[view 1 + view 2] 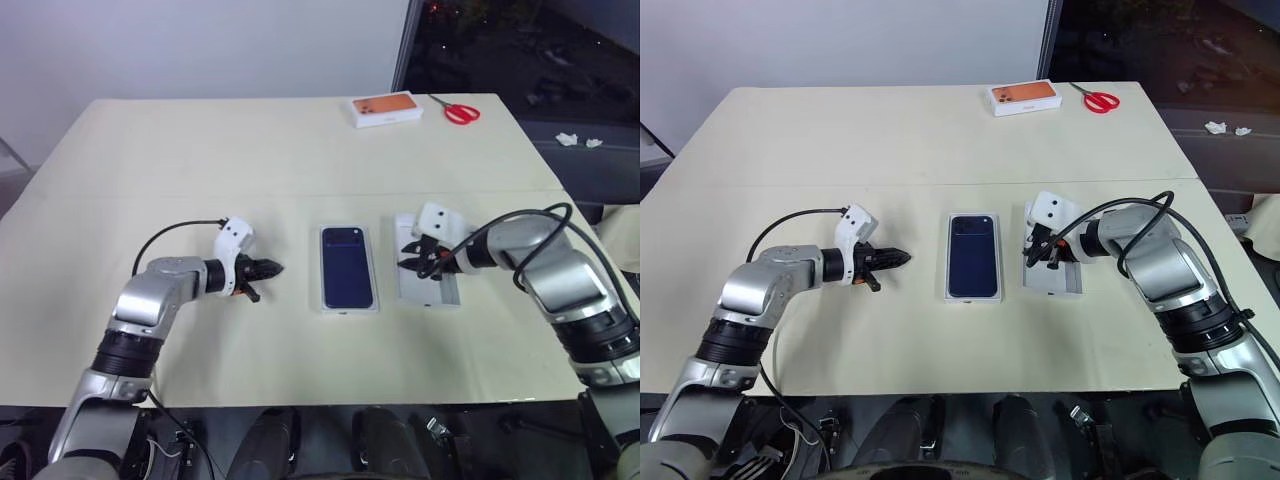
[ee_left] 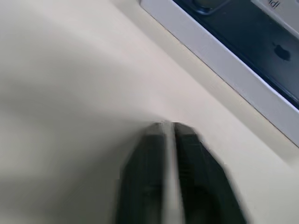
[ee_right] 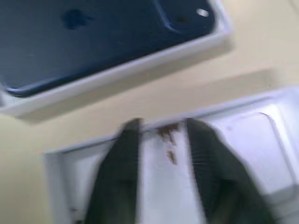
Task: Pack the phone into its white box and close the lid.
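On the cream rectangular table [image 1: 200, 150], the slim dark navy-blue phone [image 1: 347, 267] is lying back-up inside the shallow white cardboard box [image 1: 375, 290], its camera cluster at the far corner. Just to the right of the box, the shallow white cardboard lid [image 1: 1068, 285] is lying inside-up on the table (a small dark mark is showing on its white inner face in the right wrist view).

The left pincer [image 1: 268, 268] is hovering to the left of the box, apart from it and pointing toward it; its two black fingers [image 2: 152, 172] are standing only a narrow slit apart and are holding nothing.

The right pincer [image 1: 1037, 250] is hanging over the lid's near-left part, its fingers [image 3: 117, 172] parted to a moderate gap with nothing between them; whether the tips are touching the lid cannot be told.

At the far edge of the table, an orange-topped white box [image 1: 385, 108] and red-handled scissors [image 1: 459, 110] are lying side by side, well apart from the phone.
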{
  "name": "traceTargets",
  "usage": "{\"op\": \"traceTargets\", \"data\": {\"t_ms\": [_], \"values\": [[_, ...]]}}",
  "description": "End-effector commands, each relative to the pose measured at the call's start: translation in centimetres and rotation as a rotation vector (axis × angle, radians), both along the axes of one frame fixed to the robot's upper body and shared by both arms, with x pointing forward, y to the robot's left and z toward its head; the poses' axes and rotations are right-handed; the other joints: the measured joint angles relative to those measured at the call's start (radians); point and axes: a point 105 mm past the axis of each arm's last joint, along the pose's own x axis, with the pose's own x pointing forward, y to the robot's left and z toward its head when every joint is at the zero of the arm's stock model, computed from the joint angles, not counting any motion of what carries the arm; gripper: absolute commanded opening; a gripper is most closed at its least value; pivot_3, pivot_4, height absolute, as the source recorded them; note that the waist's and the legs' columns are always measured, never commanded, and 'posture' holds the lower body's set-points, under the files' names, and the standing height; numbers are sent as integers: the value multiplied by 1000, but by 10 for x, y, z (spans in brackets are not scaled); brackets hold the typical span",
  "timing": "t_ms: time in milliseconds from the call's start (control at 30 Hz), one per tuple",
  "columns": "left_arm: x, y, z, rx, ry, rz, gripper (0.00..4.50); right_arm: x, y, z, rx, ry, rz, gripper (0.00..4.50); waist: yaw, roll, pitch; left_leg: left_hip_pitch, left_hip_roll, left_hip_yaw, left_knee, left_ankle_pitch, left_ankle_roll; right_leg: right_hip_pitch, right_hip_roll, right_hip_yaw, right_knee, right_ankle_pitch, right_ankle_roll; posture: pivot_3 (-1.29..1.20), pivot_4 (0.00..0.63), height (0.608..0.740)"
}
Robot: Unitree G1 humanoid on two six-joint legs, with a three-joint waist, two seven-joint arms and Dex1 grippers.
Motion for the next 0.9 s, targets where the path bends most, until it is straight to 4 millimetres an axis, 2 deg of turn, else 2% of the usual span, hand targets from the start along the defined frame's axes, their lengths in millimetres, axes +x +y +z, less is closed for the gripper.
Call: {"op": "traceTargets", "data": {"t_ms": [33, 100, 167, 333, 567, 667, 767, 900], "values": [[0, 10, 38, -69, -162, -18, 2422, 11, 5, 27, 136, -66, -118, 3483, 0, 0, 0, 0, 0, 0, 0, 0, 0, 0, 0, 0, 0, 0, 0, 0, 150, 740], [-4, 19, 47, -88, -211, -23, 3453, 15, 14, 35, 255, -35, -242, 4499, -5, 0, 0, 0, 0, 0, 0, 0, 0, -1, 0, 1, 0, 0, 0, 0, 150, 740], [-11, 27, 50, -96, -231, -38, 4428, 10, 16, 31, 281, 43, -325, 4500, -6, 1, 1, -1, 0, 1, -2, 1, -1, -3, 0, 2, 2, 0, 0, 0, 150, 740], [-21, 42, 57, -79, -345, -41, 4475, -3, 6, 22, 334, 216, -543, 4500, 4, 1, 1, -2, 0, 1, -5, 1, -2, -5, -1, 1, 0, 0, 0, 0, 150, 740], [-22, 37, 53, -96, -375, -37, 4475, -6, 3, 16, 261, 208, -581, 4500, 11, 2, 1, -4, -1, 1, -3, 1, -1, -6, -2, 1, 0, 1, -1, 0, 150, 740], [-20, 29, 55, -133, -384, -33, 4475, -6, 6, 12, 279, 228, -587, 4500, 11, 2, 1, -4, 0, 2, -3, 1, -1, -7, -1, 2, 0, 1, -1, 0, 150, 740], [-21, 26, 55, -141, -388, -36, 4475, -6, 19, 8, 292, 226, -583, 4500, 2, 1, 1, -4, 0, 2, -3, 1, -1, -7, -1, 2, 1, 1, -1, 0, 150, 740], [-22, 27, 55, -143, -386, -30, 4475, -1, 17, 11, 310, 211, -628, 4500, -5, 2, 1, -4, 0, 2, -3, 1, -1, -7, -1, 2, 2, 1, -1, 0, 150, 740]]}}
